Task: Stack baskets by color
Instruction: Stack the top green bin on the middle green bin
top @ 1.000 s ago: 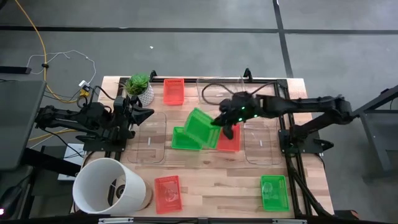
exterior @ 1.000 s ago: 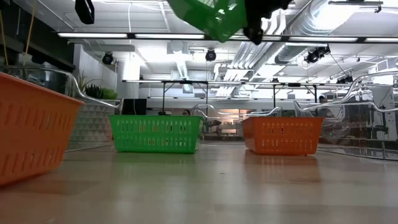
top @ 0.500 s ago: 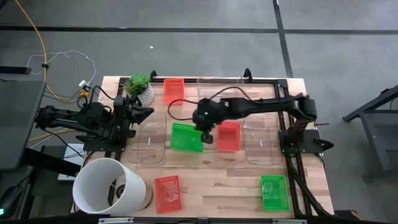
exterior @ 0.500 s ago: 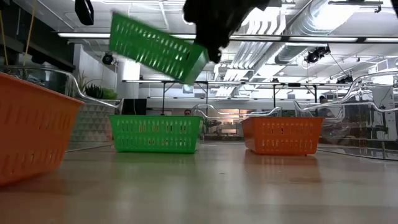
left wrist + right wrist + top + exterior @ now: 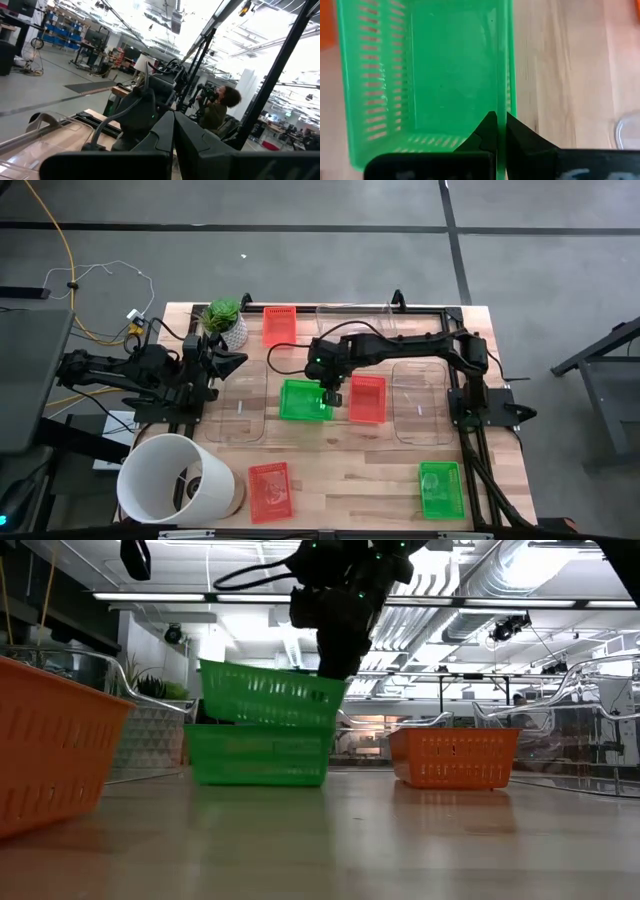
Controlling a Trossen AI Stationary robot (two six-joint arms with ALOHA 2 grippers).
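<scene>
Right gripper (image 5: 331, 392) pinches the upper green basket's (image 5: 270, 696) rim, directly above the lower green basket (image 5: 262, 762) (left gripper (image 5: 238, 362) parked, closed); lower it level, squarely nested, before releasing

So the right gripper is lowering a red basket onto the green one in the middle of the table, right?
Not quite: the basket held by the right gripper is green, not red. The low view shows that green basket just above the other green basket mid-table.

Lower green basket (image 5: 303, 402) mostly hidden beneath the held green basket (image 5: 272, 696); red basket (image 5: 45, 740) cut off at the low view's edge.
</scene>
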